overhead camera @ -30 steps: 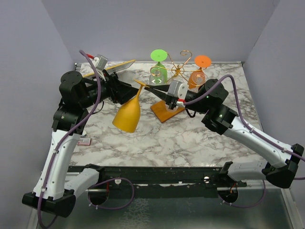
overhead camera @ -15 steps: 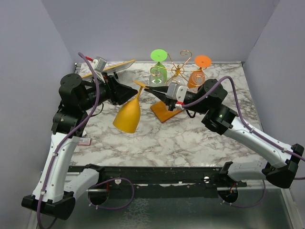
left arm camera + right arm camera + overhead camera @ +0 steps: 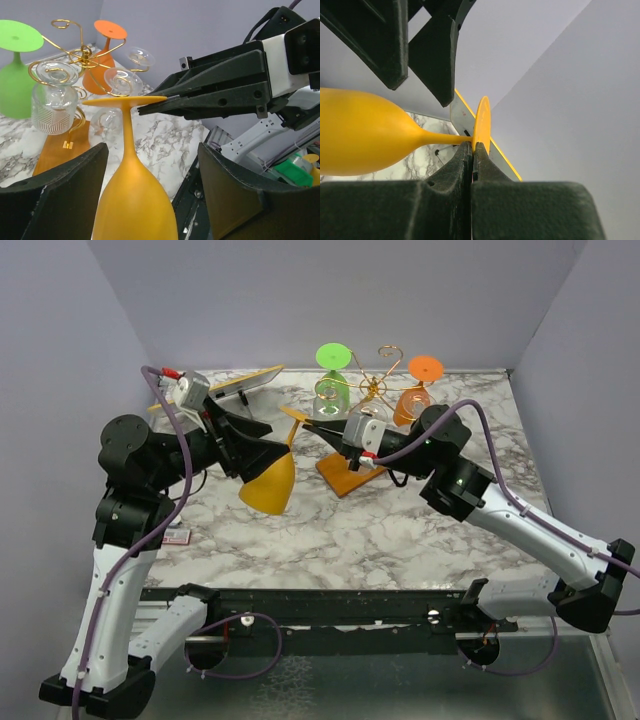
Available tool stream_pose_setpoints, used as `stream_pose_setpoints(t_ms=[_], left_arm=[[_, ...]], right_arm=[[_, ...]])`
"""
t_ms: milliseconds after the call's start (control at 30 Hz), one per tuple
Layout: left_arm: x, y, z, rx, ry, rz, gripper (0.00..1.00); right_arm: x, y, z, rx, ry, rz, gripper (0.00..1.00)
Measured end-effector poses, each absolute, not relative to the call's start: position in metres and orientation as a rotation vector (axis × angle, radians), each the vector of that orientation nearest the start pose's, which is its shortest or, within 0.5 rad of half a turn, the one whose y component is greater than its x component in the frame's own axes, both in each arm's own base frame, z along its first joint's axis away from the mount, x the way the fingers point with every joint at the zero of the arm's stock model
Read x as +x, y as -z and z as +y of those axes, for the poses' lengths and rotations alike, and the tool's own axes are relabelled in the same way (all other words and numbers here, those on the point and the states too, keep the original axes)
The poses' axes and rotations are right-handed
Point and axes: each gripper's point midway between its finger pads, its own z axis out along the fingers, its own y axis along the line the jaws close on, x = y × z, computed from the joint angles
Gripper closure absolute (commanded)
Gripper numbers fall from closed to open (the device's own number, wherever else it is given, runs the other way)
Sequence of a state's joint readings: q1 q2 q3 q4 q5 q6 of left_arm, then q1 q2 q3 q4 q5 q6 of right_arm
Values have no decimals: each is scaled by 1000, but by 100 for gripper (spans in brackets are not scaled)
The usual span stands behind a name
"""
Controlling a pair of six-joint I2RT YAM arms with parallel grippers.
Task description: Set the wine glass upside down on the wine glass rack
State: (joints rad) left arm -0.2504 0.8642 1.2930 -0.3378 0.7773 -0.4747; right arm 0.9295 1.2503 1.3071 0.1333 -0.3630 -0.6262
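The glass (image 3: pixel 268 483) hangs bowl-down above the middle of the worktop (image 3: pixel 400 530). The left jaws stand open on either side of its bowl, not closed on it. The right jaws are clamped on the thin rim of its foot alone. That is likely a weak hold, so the bowl's weight could pivot or slip it. Beyond, by the far edge, the rack (image 3: pixel 372 390) carries a green glass (image 3: pixel 333 380) and an orange glass (image 3: pixel 418 390). Free arms look few, and a swinging bowl could knock these. Open room lies toward the near edge.
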Motion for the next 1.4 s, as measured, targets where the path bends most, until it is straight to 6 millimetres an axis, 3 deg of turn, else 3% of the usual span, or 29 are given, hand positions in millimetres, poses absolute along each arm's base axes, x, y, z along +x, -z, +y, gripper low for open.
stream_pose_setpoints(t_ms=[167,400,667,767,800,867,967,1100,1167,1267,1400], left_arm=[[200,-441,-199,509,1201,1578,47],[216,-406,-206,482,1251,1689,64],[209,-397,-210,551,1298,1683,67],[204,-391,-212,585,1324,1682,78],[203,-390,-213,595,1331,1680,86],[201,-390,-214,612,1339,1674,100],[202,-388,-214,611,1339,1674,100],[203,-385,-213,628,1321,1656,100],[202,-384,-212,631,1303,1646,100],[198,-388,-208,648,1242,1579,100],[185,-404,-200,696,1141,1408,100]], right_arm=[[217,-448,370,-1215,-541,753,99],[213,-441,377,-1251,-580,752,99],[214,-434,382,-1259,-613,775,99],[215,-430,384,-1261,-623,788,96],[215,-429,385,-1262,-626,793,95],[215,-426,386,-1265,-632,802,90],[214,-425,386,-1265,-649,810,75],[212,-428,386,-1235,-696,845,45],[210,-434,385,-1216,-725,867,37],[207,-453,382,-1170,-772,897,30],[195,-474,372,-1094,-864,932,29]])
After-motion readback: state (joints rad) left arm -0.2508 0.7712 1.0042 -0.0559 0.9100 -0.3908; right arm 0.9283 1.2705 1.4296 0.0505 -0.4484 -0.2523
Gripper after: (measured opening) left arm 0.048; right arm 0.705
